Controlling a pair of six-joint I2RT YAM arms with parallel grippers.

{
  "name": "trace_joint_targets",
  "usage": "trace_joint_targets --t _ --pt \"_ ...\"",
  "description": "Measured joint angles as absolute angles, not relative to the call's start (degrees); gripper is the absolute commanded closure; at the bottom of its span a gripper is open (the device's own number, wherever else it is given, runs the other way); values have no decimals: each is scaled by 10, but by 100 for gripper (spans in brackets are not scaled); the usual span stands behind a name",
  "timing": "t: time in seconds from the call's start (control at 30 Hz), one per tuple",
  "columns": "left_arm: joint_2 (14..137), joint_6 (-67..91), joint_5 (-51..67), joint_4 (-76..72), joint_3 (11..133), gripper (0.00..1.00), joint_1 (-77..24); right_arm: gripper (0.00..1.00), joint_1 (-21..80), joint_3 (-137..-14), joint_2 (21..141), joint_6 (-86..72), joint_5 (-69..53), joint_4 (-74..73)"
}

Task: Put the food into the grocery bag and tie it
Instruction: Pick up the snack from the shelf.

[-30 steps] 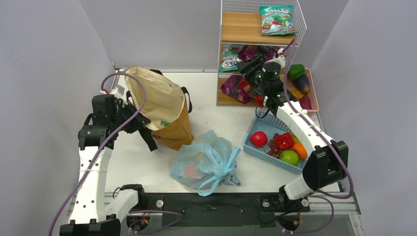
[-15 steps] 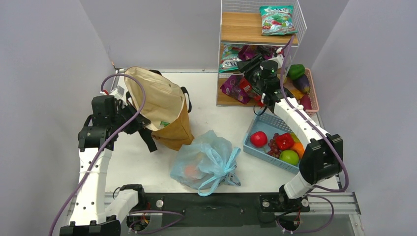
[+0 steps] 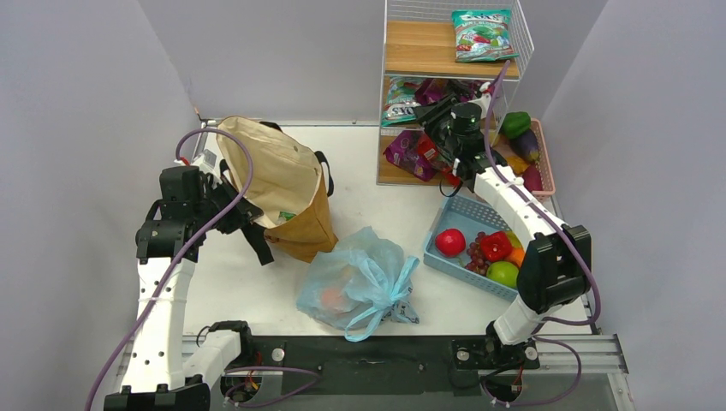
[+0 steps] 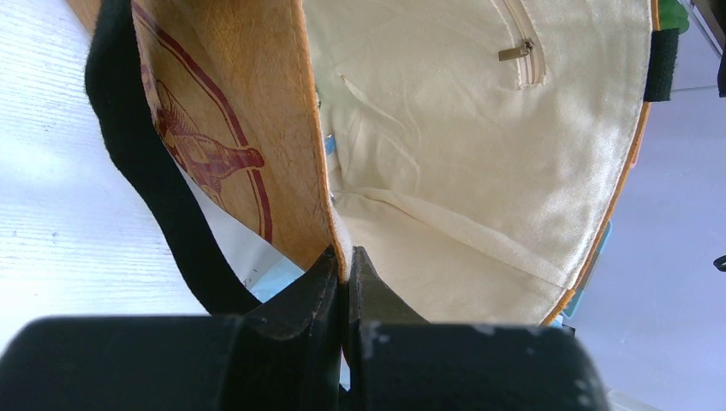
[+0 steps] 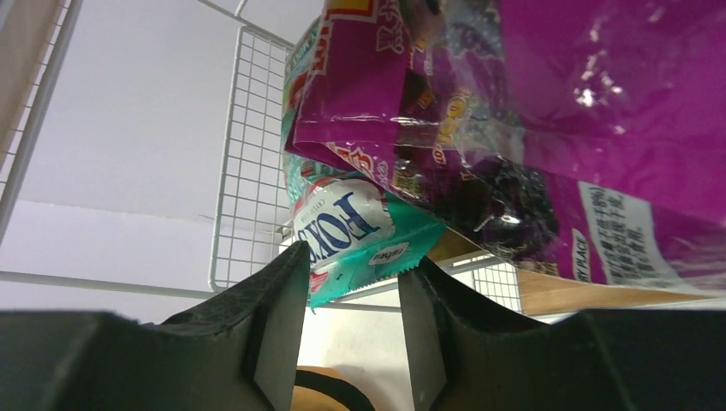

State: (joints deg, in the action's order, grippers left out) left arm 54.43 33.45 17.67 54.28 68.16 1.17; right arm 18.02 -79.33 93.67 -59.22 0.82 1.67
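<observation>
Bag [image 3: 355,278], seemingly tied, lies far from right gripper [image 5: 349,265]

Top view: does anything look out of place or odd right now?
Yes. The light blue plastic bag looks already knotted, yet fruit sits in the blue basket. The left gripper pinches the rim of the tan tote, and the right gripper is open at a teal snack packet on the wire shelf, not the fruit.

Light blue grocery bag [image 3: 347,276], tan tote [image 3: 310,229]
</observation>
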Motion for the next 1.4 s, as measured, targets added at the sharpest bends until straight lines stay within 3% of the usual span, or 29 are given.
trace_joint_targets --t 0.27,0.4,0.87,1.4 --pt "544 338 179 542 678 100 12 82 180 -804 961 -592 6 27" --pt "544 338 179 542 675 100 12 99 180 -804 971 -593 -3 30" --pt "544 338 179 542 674 100 12 100 172 -802 963 -594 -49 42" --pt "538 343 179 542 672 100 12 100 174 -783 855 -592 -101 29"
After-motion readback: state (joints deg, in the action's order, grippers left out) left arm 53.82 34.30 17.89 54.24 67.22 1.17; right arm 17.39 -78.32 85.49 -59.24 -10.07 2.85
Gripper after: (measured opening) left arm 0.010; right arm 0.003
